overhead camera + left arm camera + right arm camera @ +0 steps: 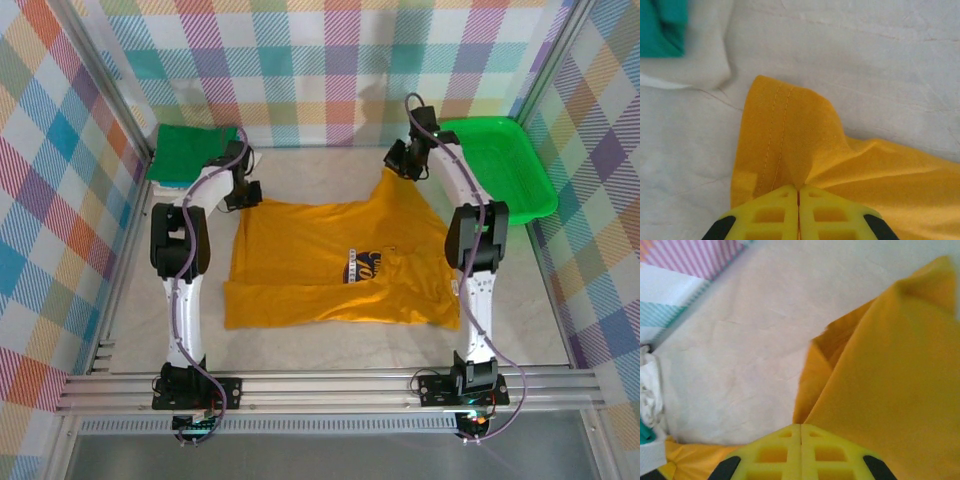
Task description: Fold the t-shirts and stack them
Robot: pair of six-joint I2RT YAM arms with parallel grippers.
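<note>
Top external view, listed left to right. Item: folded dark-green t-shirt (pixel 195 150), at the far-left corner of the surface (pixel 320 170), well apart from the work. Item: left hand (pixel 243 192), at the far-left corner of the mustard-yellow t-shirt (pixel 330 265). The left wrist view has its jaws brought together, pinching a double-stitched hem, with a teal t-shirt (pixel 660 25) off at the far left. Item: mustard-yellow t-shirt, spread mid-surface, logo up, long axis running left to right. Its body lies wholly to the near side of both hands. Item: right hand (pixel 400 160), at the far-right corner, jaws likewise together on yellow cloth. That corner is drawn up into a peak and sits farther back than the left one. Item: green mesh tray (pixel 500 175), far right, apart from the shirt. Judgement: each hand holds the far-edge corner nearest it, so the fold likely calls for carrying that edge toward the near hem, the pair kept level.
</note>
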